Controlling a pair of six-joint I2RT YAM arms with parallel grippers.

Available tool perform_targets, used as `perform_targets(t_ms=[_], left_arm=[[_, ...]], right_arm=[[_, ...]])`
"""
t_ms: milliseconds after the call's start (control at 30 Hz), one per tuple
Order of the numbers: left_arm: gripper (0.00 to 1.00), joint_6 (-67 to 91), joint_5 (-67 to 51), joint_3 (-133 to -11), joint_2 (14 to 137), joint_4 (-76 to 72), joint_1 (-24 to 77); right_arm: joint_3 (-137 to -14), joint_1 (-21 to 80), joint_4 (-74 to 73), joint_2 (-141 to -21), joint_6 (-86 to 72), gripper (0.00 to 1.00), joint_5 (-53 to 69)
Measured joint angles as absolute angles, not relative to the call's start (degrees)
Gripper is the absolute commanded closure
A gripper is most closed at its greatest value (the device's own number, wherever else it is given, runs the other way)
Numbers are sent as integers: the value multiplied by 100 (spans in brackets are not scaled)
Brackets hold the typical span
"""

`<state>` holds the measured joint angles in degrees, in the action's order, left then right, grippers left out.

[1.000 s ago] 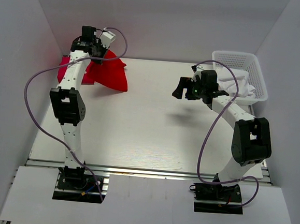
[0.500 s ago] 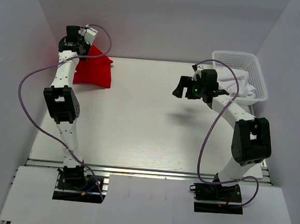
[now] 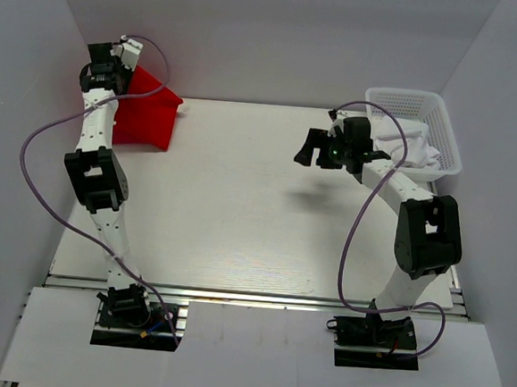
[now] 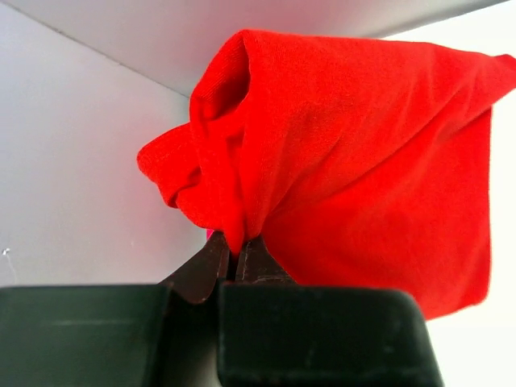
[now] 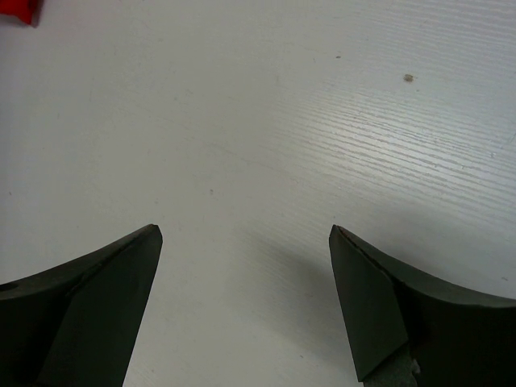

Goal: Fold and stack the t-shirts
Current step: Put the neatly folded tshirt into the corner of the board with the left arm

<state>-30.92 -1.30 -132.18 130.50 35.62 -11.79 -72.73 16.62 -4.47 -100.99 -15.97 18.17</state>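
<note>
**Top view.** My left gripper (image 3: 103, 63), jaws pressed on a bunched fold, holds the red t-shirt (image 3: 150, 113) aloft at the far left corner of the table (image 3: 239, 210). So small a bite may slip, or the cloth may drag against the wall (image 3: 35, 68) just beside it. My right gripper (image 3: 314, 149) hovers with jaws spread. A basket (image 3: 448, 119) of white cloth (image 3: 411, 138) sits far right, behind it.

**Left wrist.** The fingers (image 4: 201, 274) pinch only a gathered ridge.

**Right wrist.** Spread jaws over bare table; nothing obstructs. I cannot pick out a second shirt.
</note>
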Motion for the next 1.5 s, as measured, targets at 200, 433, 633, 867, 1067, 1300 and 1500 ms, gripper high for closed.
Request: perform_targets(t_ms=[200,433,633,867,1067,1300,1500], left_arm=[[100,-3105,-49,-13074,13384,3050,-1306],[78,-3022,867,-13065,14145,2405,-1354],[0,-2908,1732,-13078,14414,2080,-1363],[0,-2484,2231,-13126,14379,1920,-1345],[0,-1752,2003,-12580,13880,1918,-1282],[0,-1168,1015,-12320,13406,1855,-1258],[0,-812,141,-13054,13856,1994,-1343]], right_arm=[[-7314,1664,-451,-10175,-1612,10,1835],[-7478,1669,-440,-10261,-1638,10,1879],[-7572,1693,-447,-10453,-1658,10,1973],[-7636,1752,-456,-10475,-1653,10,1997],[-7651,1804,-456,-10475,-1651,10,2032],[-7520,1839,-449,-10409,-1638,10,2029],[-7498,1839,-458,-10381,-1627,10,2016]])
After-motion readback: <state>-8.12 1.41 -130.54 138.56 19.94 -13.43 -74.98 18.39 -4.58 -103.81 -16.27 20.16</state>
